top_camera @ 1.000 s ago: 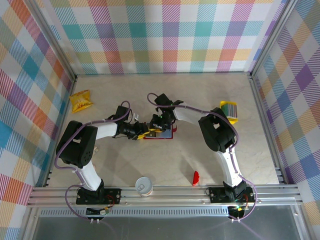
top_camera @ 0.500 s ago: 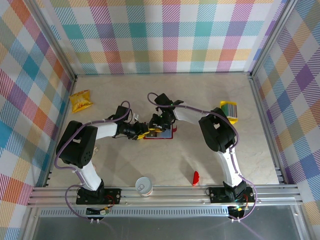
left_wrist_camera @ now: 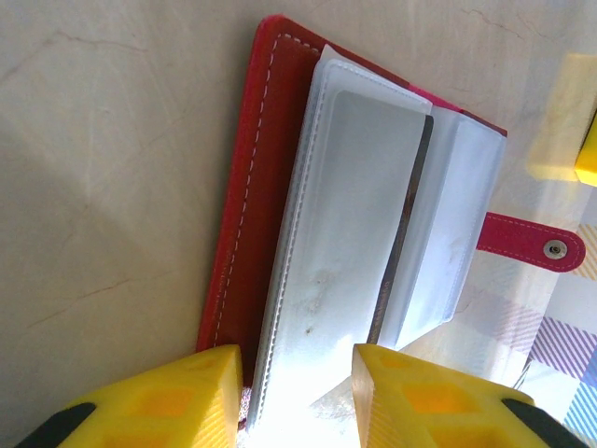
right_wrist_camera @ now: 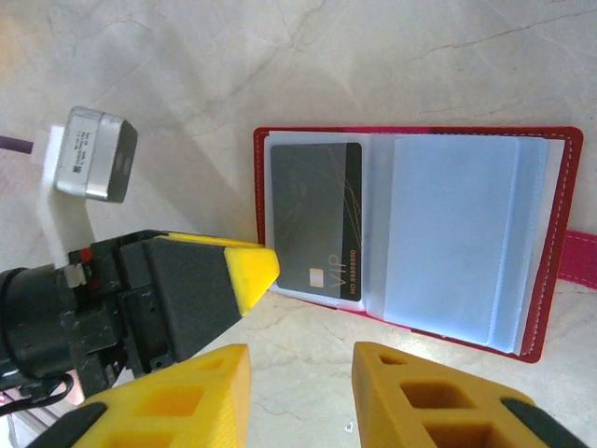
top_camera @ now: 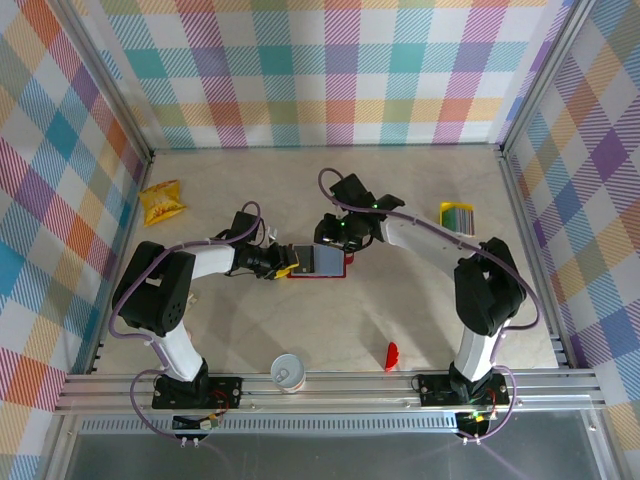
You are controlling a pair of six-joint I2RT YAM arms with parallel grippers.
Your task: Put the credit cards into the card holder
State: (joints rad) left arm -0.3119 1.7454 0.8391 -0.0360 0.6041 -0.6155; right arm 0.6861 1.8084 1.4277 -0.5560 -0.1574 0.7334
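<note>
Retreat of my right gripper (right_wrist_camera: 300, 364) from the card holder (top_camera: 322, 262), jaws now parted and empty, leaves a dark card (right_wrist_camera: 315, 224) sleeved inside while my left gripper (top_camera: 286, 267) stays parted at its edge, so the credit cards (top_camera: 458, 217) stacked at far right come next.

Right gripper (top_camera: 330, 233) now off the card holder (top_camera: 318, 262), farther right

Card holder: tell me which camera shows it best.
Right wrist view: the card holder lies open and almost whole, with a dark card in its left sleeve. The left wrist view shows the card holder close but slanted, sleeves stacked, near end cut off. The top external view shows it small, without detail.
</note>
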